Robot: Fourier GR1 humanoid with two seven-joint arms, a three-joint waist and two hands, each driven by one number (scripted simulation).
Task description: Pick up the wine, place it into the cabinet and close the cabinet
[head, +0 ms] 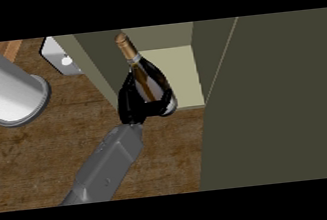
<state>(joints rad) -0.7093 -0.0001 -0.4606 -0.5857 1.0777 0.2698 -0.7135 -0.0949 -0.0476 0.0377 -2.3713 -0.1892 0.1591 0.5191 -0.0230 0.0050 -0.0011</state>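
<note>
The left hand [138,104] is wrapped around the wine bottle [147,78] and holds it at the front of the open cabinet [181,70]. The cabinet door [278,110] stands open on the right. A big grey tube [4,86] lies on the wooden counter [45,159] to the left. A white box [61,56] sits beside the cabinet.

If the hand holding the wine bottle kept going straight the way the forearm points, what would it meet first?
Probably the cabinet's pale interior: the hand, curled round the wine bottle, points into its open front. Depth is unclear; the left wall looks close.
</note>
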